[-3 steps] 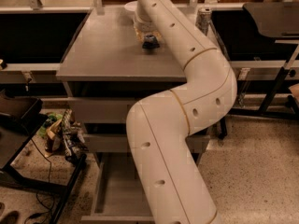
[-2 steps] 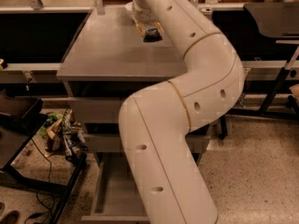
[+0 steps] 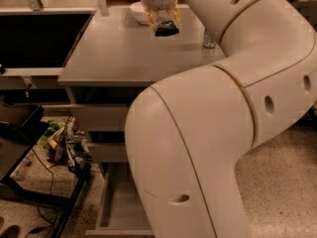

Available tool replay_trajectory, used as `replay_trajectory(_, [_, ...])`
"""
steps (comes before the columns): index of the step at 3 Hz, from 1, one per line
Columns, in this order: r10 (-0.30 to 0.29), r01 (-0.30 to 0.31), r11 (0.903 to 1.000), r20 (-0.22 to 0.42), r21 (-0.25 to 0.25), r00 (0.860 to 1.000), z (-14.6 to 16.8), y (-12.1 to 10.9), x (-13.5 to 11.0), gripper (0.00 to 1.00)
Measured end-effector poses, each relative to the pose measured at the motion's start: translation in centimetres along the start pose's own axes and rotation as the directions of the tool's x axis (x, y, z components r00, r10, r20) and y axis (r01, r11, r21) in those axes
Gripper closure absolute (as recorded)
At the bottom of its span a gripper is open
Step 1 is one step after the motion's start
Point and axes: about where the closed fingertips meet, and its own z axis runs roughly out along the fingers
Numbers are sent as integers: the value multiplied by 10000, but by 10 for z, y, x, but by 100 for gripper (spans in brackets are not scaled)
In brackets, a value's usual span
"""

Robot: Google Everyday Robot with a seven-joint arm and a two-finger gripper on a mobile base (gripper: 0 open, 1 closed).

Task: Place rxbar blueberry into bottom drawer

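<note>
- Watching the arm [image 3: 208, 133] first: over the last second its elbow has swung toward the camera. It now fills most of my view, bent hard, with the far link reaching back over the table [image 3: 114, 53].
- Below the table's front edge, the bottom drawer [image 3: 121, 207] stands pulled out. Its grey floor shows to the left of the arm, and the arm hides its right part from me.
- Up top, the gripper [image 3: 164, 24] has risen and drifted a little to the right of where it was a second ago. It points down over the far part of the table, just beside the bowl [image 3: 137, 11].
- Its jaws are clenched on the bar [image 3: 167, 31], which hangs dark between the fingertips and, as I judge it, clear of the tabletop.
- So I read the pickup as done. The bar is in hand but well apart from the drawer, and I still have to carry it forward and down.
</note>
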Motion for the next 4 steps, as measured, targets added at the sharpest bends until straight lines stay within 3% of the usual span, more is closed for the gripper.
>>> replay_trajectory(1, [158, -158, 9997, -32, -171, 9999, 7, -6, 2, 100])
replay_trajectory(2, [794, -786, 9925, 46, -931, 9968, 7, -37, 24, 100])
replay_trajectory(3, [1721, -1670, 9747, 218, -1485, 9848, 0, -82, 67, 100])
replay_trajectory(4, [2039, -1979, 9637, 158, -1793, 9789, 10, -110, 116, 100])
